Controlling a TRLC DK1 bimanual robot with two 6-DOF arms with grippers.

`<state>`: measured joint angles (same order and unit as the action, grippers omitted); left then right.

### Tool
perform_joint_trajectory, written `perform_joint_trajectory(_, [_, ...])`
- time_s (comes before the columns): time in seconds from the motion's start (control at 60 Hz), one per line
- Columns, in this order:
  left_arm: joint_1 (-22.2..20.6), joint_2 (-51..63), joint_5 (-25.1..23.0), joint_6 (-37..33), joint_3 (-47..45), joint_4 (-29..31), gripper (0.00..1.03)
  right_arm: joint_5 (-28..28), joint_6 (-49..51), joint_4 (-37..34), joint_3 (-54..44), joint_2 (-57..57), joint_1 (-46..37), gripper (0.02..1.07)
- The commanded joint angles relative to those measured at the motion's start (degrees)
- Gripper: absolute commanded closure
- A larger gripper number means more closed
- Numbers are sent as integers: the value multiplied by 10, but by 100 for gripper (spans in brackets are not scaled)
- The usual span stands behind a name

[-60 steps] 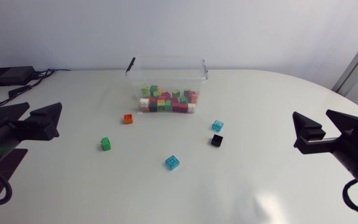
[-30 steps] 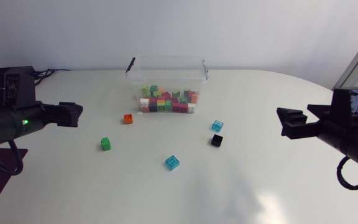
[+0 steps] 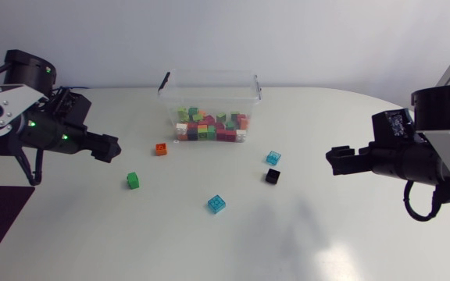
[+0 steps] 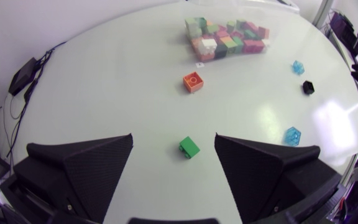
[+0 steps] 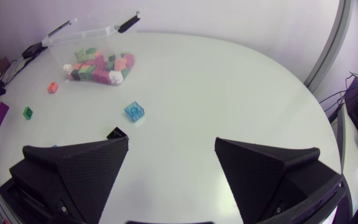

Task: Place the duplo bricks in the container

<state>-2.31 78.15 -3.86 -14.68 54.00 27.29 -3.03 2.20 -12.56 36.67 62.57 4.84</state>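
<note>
A clear plastic container at the back middle of the table holds several coloured duplo bricks. Loose bricks lie in front of it: orange, green, blue, black and light blue. My left gripper hovers open, left of the orange brick. In the left wrist view the green brick lies just ahead of the left gripper, untouched. My right gripper is open to the right of the black brick. The black and light blue bricks lie ahead of the right gripper.
A black box with cables sits at the table's back left corner. The container has black handles at its rim. Bare white tabletop spreads across the front and right.
Both arms have swung in from the side edges toward the middle. The left gripper has come close to the orange and green bricks, the right toward the black brick.
</note>
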Motion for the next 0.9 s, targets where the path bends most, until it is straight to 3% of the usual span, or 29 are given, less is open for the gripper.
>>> perform_joint_trajectory(0.0, [2,46,-3,-63,24,15,12,-2,16,-19,23,34,4,6])
perform_joint_trajectory(0.333, [-1,159,-8,-240,62,18,11,-10,106,-40,65,126,6,6])
perform_joint_trajectory(0.483, [-3,191,-35,-325,81,44,11,1,213,-152,128,203,31,6])
perform_joint_trajectory(0.55, [-6,210,-35,-354,90,51,11,-1,225,-162,136,215,34,6])
perform_joint_trajectory(0.667, [-8,245,-33,-394,122,80,12,-17,291,-157,126,214,41,6])
perform_joint_trajectory(0.783, [-5,284,-25,-431,174,149,14,-21,301,-177,151,238,47,6])
perform_joint_trajectory(0.883, [-4,299,-8,-445,190,160,14,-21,315,-193,176,251,53,6])
